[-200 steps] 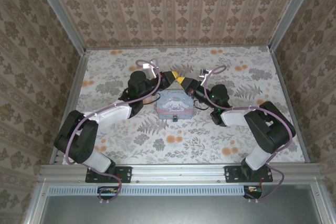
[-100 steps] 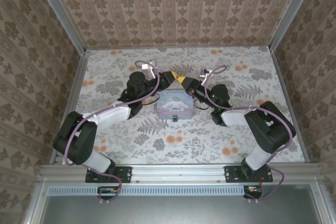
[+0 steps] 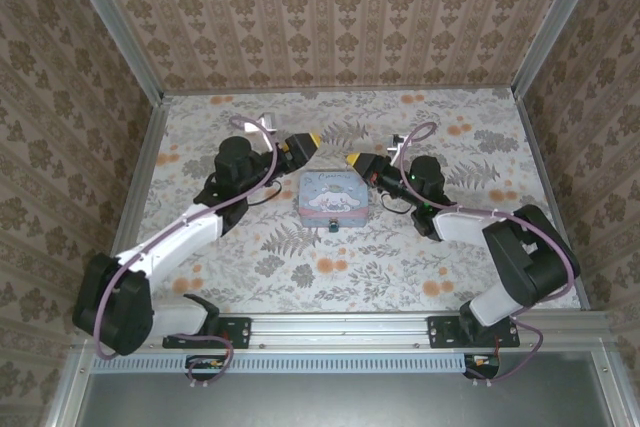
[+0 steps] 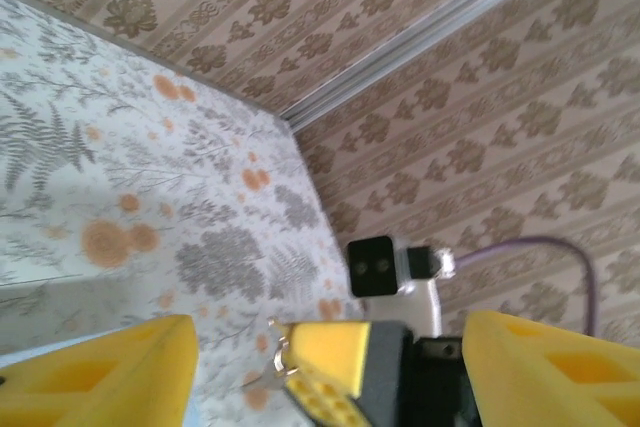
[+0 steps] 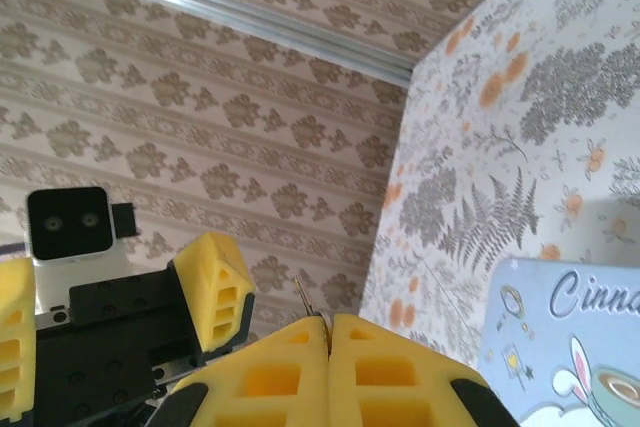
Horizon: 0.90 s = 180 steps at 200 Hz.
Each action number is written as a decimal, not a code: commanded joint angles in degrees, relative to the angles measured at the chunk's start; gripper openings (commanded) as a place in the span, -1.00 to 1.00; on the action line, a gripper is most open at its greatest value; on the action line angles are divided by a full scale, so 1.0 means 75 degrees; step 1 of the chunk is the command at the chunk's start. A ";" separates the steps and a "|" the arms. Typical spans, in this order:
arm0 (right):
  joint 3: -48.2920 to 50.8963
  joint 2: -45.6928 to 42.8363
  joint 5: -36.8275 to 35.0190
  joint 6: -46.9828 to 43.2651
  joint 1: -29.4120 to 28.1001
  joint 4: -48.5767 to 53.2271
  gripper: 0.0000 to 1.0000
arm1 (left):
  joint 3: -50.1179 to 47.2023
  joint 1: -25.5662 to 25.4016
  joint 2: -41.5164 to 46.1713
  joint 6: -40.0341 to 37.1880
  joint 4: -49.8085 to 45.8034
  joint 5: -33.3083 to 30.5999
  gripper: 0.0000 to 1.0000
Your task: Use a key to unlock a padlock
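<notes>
The claws have parted since a second ago, when they met over the tin's (image 3: 333,197) far edge. The left arm has swung back leftward and stretches high above the tabletop (image 3: 420,257). Its left claw (image 3: 311,138) gapes wide and holds nothing. The right claw (image 3: 352,159) has drawn slightly right, pinched tight on the key (image 5: 301,294), a thin sliver poking from its tips. The padlock (image 3: 327,228) sits unmoved at the tin's near edge.
</notes>
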<state>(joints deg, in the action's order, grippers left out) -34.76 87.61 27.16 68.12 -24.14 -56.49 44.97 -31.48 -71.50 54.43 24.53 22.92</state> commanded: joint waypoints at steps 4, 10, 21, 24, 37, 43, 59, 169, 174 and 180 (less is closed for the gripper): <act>-0.0089 -0.0474 0.0456 -0.0749 0.0040 0.1379 -1.00 | -0.0154 -0.0150 0.0485 -0.1112 -0.1810 0.0060 0.58; -0.0077 -0.0535 0.0447 -0.0811 0.0037 0.1555 -1.00 | -0.0162 -0.0228 0.0565 -0.1288 -0.2152 0.0019 0.62; -0.0053 -0.0655 0.0460 -0.0932 0.0043 0.1867 -1.00 | -0.0187 -0.0403 0.0667 -0.1689 -0.2671 -0.0003 0.67; -0.0044 -0.0693 0.0460 -0.0962 0.0042 0.1931 -1.00 | -0.0194 -0.0457 0.0691 -0.1770 -0.2790 -0.0033 0.68; 0.0045 -0.0858 0.0397 -0.1030 0.0040 0.2202 -1.00 | -0.0322 -0.0712 0.0808 -0.2102 -0.3265 -0.0160 0.75; 0.0084 -0.0947 0.0356 -0.1069 0.0042 0.2347 -1.00 | -0.0414 -0.0843 0.0853 -0.2220 -0.3376 -0.0181 0.77; 0.0104 -0.1270 0.0268 -0.1286 0.0044 0.2945 -1.00 | -0.0711 -0.1167 0.0954 -0.2411 -0.3535 -0.0406 0.82; 0.0369 -0.1184 0.0072 -0.1330 0.0041 0.3370 -1.00 | -0.1534 -0.2569 -0.0942 -0.3144 -0.1818 -0.1391 0.85; 0.0387 -0.1123 0.0081 -0.1294 0.0044 0.3289 -1.00 | -0.1543 -0.2584 -0.1064 -0.3148 -0.1691 -0.1397 0.84; 0.0403 -0.1112 0.0074 -0.1252 0.0043 0.3188 -1.00 | -0.1554 -0.2603 -0.1200 -0.3147 -0.1554 -0.1431 0.84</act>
<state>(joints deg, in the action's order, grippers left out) -33.12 77.65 28.71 58.28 -24.14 -29.41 33.63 -50.41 -77.56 32.71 6.63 14.31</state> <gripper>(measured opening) 0.067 0.923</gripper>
